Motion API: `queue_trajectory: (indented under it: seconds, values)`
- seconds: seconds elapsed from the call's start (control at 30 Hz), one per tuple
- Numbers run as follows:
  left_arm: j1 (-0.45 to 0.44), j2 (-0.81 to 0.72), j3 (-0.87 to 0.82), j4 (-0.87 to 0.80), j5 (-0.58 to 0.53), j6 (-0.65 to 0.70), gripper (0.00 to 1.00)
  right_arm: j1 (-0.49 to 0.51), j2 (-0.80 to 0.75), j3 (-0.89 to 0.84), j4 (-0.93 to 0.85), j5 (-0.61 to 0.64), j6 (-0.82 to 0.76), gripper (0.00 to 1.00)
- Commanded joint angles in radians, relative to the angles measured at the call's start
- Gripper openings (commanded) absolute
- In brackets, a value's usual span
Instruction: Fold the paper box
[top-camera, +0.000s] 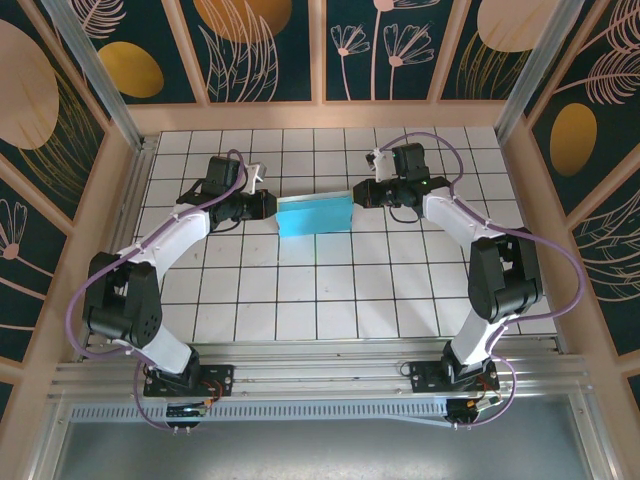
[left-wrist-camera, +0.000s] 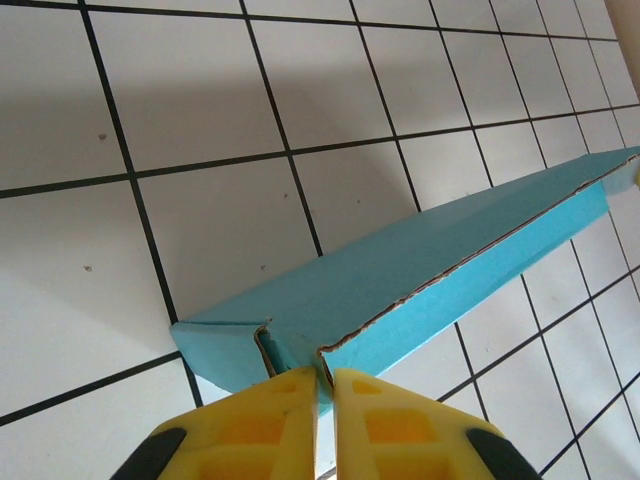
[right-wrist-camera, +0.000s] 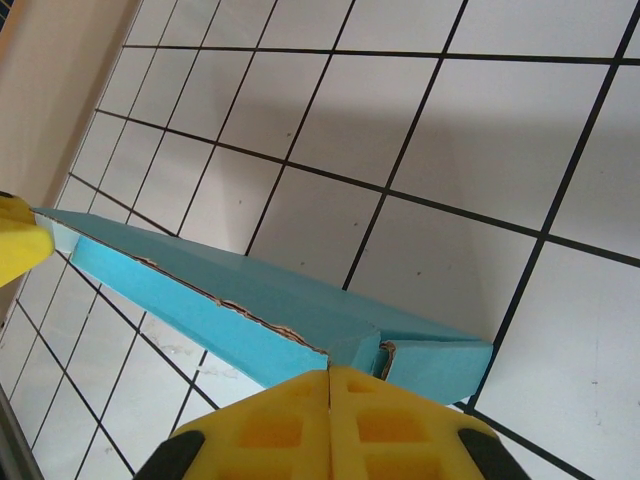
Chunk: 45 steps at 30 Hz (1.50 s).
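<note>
Left tool (left-wrist-camera: 322, 385) clamped on the left end of the paper box (top-camera: 313, 215), mid-table toward the far side; right tool (right-wrist-camera: 330, 385) clamped on its right end. Hold both pinches level, press the ragged seam (left-wrist-camera: 450, 272) flush, avoid twisting. Bare table (top-camera: 300, 295) all round; side walls (top-camera: 112, 215) well apart.

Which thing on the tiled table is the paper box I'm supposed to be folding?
Start at the white tiled table and look at its far half, between the tips of the two arms. The paper box is the flat teal rectangle there, with the left gripper pinching one end and the right gripper the other. Nothing else on the white tiles is teal.
</note>
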<state>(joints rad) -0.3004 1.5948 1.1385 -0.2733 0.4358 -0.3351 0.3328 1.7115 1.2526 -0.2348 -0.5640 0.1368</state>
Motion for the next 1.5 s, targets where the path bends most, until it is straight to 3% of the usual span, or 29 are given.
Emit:
queue_trajectory:
  seconds: [0.0, 0.2, 0.43, 1.47]
  values:
    - [-0.005, 0.014, 0.033, -0.016, -0.011, -0.008, 0.11, 0.000, 0.016, 0.024, 0.003, 0.008, -0.010, 0.08]
    - [-0.004, 0.007, 0.035, -0.027, -0.057, -0.007, 0.11, 0.001, 0.019, 0.028, -0.003, 0.013, -0.013, 0.08]
    - [-0.004, 0.014, 0.038, -0.020, -0.035, -0.008, 0.13, 0.000, 0.019, 0.036, -0.005, 0.010, -0.013, 0.08]
    - [-0.004, 0.029, 0.014, -0.023, -0.057, -0.010, 0.05, 0.000, 0.016, -0.017, 0.017, 0.019, -0.008, 0.01]
